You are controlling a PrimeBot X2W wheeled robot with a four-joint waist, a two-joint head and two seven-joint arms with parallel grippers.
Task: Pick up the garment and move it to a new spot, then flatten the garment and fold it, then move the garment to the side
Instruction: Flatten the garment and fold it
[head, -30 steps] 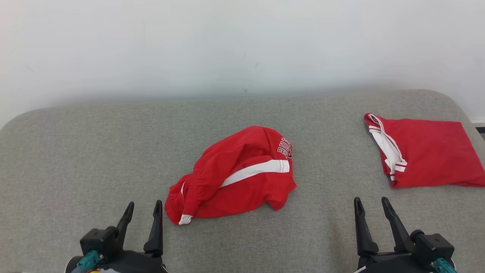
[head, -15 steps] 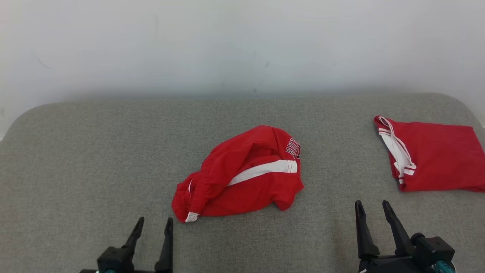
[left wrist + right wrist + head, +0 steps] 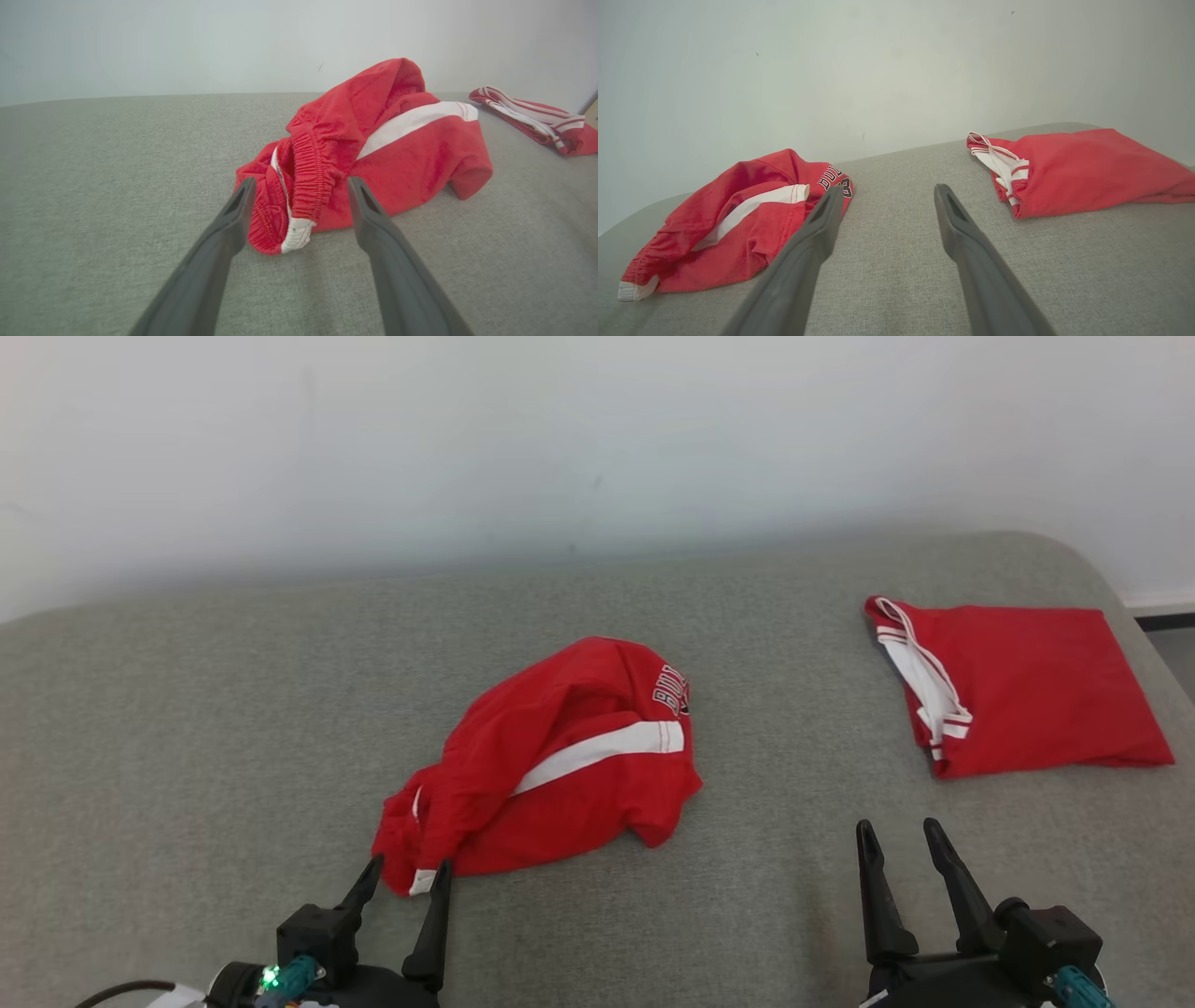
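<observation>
Head view:
- The crumpled red garment (image 3: 560, 756) lies bunched on the grey surface (image 3: 187, 756), white stripe up. It sits just ahead of the left end effector (image 3: 411, 863), whose spread fingertips sit at the near hem corner.
- I cannot tell whether they touch the cloth.
- The right end effector (image 3: 897, 824) is also spread and empty. The heap lies ahead and to its left, well apart.
- A folded red garment (image 3: 1018, 686) lies flat ahead and to its right.

Left wrist view:
- The left end effector (image 3: 301, 181) is wide open, with nothing pinched.
- The elastic waistband (image 3: 308, 172) and the white cuff of the crumpled garment show in the gap between the two fingers, right at their tips.
- The rest of the heap rises beyond and to the right.

Right wrist view:
- The right end effector (image 3: 888, 188) is open over bare surface.
- The crumpled garment is off to its left and the folded one off to its right. It touches neither.

Progress, as a judgement:
- Nothing of the task is done yet on the crumpled garment. It is not lifted, not flattened and not folded.
- The left arm looks lined up for the first pick at the waistband end.
- Left to do: closing on the cloth, carrying it to a new spot, spreading it, folding it and setting it aside.
</observation>
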